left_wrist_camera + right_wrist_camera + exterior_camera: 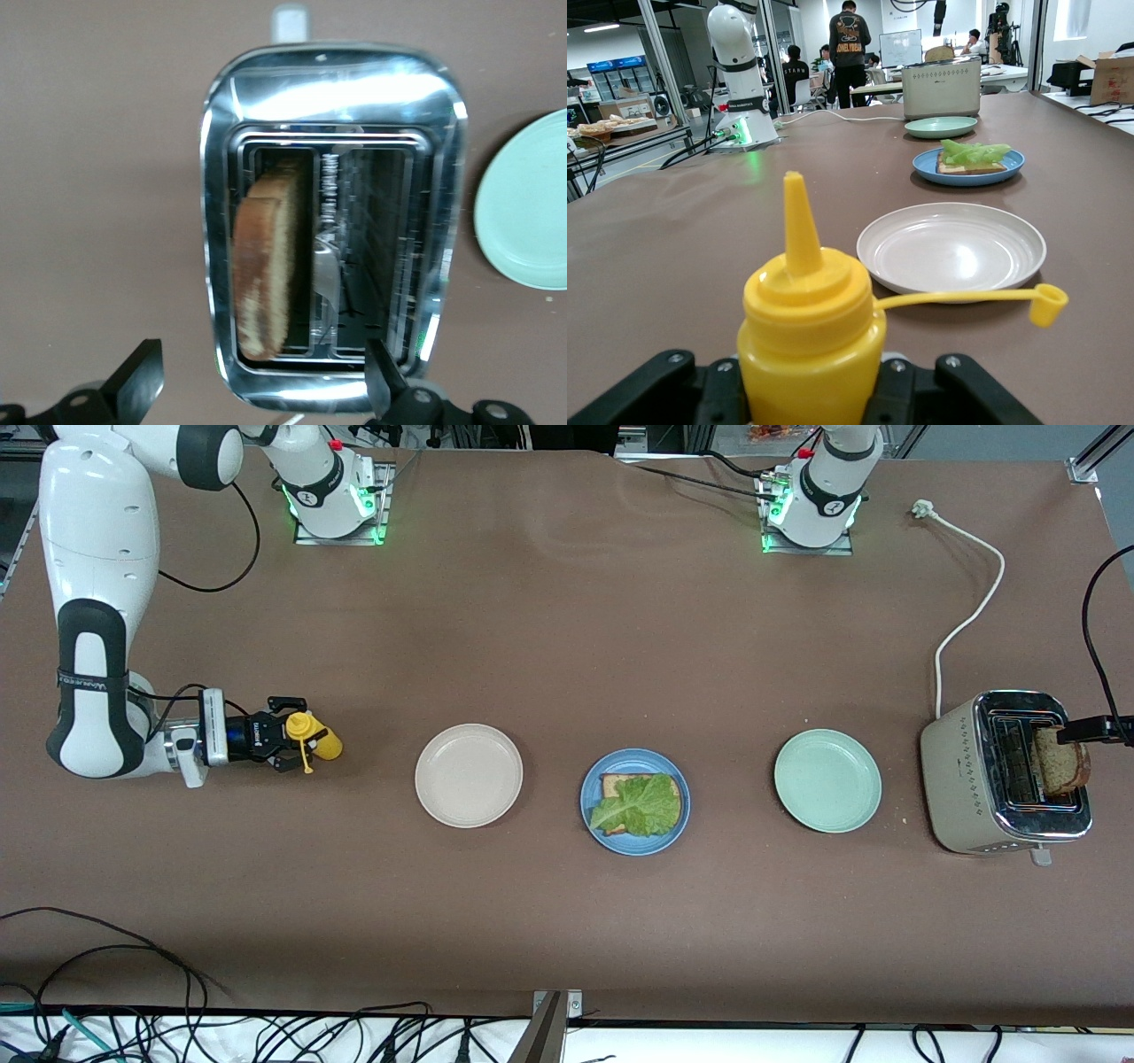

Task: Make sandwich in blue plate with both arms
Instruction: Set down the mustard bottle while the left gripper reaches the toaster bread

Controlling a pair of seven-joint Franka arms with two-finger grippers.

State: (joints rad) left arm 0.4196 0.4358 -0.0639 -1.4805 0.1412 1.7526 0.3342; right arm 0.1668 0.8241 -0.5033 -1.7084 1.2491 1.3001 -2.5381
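Legible writing is scant: a white band of lettering on the right arm's black forearm section at the left edge of the front view, and small white print on its wrist, neither of which I can make out.

The right arm bends down the left side of that view, its forearm lying level just above the table. The right gripper is clamped on a yellow squeeze bottle, a smooth plastic one with a conical nozzle and a tethered cap hanging loose.

The left gripper enters at the right edge, over the toaster. In the left wrist view its fingers stand wide apart, holding nothing, straddling the slots.

The toaster has a cream body and a polished chrome top; a brown, coarse-grained bread slice stands upright in one slot.

The blue plate, round with a shallow rim, sits low of centre between a cream plate and a mint-green plate. On it lies one bread slice under a ruffled lettuce leaf.
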